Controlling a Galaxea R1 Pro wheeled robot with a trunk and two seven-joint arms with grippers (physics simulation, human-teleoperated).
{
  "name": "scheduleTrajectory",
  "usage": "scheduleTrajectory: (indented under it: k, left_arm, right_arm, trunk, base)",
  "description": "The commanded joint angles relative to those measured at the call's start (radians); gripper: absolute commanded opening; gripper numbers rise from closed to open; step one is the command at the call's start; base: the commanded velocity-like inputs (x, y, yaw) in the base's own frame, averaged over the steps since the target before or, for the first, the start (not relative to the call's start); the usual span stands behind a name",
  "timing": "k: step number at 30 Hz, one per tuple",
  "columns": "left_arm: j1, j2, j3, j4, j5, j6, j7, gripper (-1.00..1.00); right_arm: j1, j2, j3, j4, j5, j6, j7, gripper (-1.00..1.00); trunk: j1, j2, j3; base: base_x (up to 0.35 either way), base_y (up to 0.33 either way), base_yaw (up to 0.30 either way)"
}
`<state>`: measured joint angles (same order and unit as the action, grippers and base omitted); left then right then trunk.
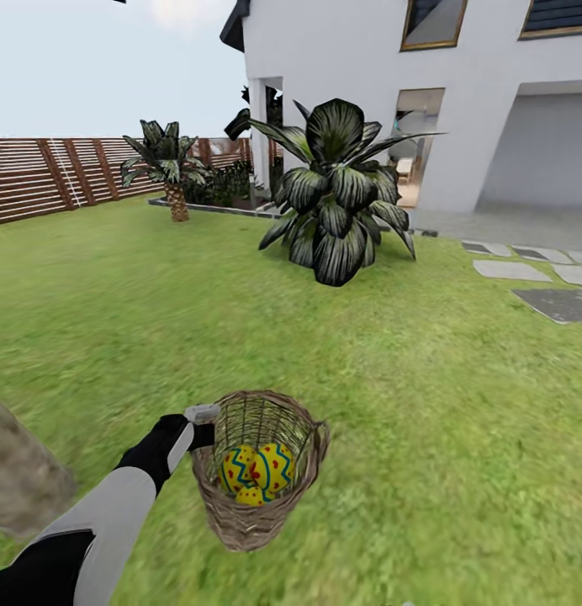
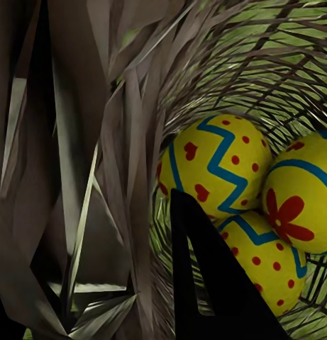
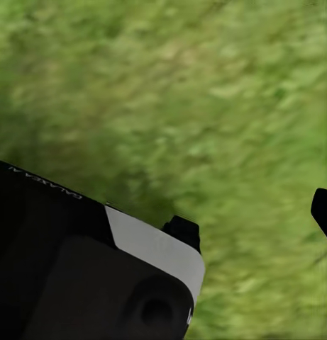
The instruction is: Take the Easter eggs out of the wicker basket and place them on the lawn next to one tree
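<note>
Holding the wicker basket (image 1: 259, 471) by its left rim, the left claw (image 1: 203, 425) is clamped on the weave, one finger (image 2: 213, 283) inside beside the three Easter eggs (image 2: 216, 166). Carry it level so none roll out. The left wrist view shows that finger; the head view shows the lawn (image 1: 459, 404) around. The right claw (image 3: 259, 230) hangs over grass, its fingertips apart.

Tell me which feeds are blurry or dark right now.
Head view: lawn smeared in the foreground, house sharper. Left wrist view: eggs crisp and bright, basket wall dim and shadowed. Right wrist view: grass blurred throughout, no glare.
</note>
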<state>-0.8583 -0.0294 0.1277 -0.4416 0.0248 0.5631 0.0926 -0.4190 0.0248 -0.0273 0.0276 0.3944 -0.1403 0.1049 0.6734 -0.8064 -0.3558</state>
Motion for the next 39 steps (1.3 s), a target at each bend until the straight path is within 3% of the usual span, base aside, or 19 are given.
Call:
scheduleTrajectory:
  k: [1, 32, 39]
  left_arm:
    - [-0.001, -0.001, 0.006, -0.002, 0.007, 0.004, 0.004, -1.0]
    - [-0.001, -0.001, 0.006, -0.002, 0.007, 0.004, 0.004, -1.0]
    - [-0.001, -0.001, 0.006, -0.002, 0.007, 0.004, 0.004, -1.0]
  right_arm:
    - [-0.001, 0.0, -0.003, 0.003, 0.003, -0.007, 0.001, 1.0]
    - [-0.001, 0.0, -0.003, 0.003, 0.002, -0.008, 0.0, 1.0]
    - [-0.001, 0.0, -0.005, 0.002, 0.001, -0.009, -0.002, 1.0]
  trunk:
    - [-0.004, 0.006, 0.002]
    - [-0.123, 0.223, 0.099]
    - [-0.15, 0.272, 0.121]
  base:
    - [-0.234, -0.191, 0.287]
    - [-0.066, -0.004, 0.292]
    - [-0.236, 0.0, 0.292]
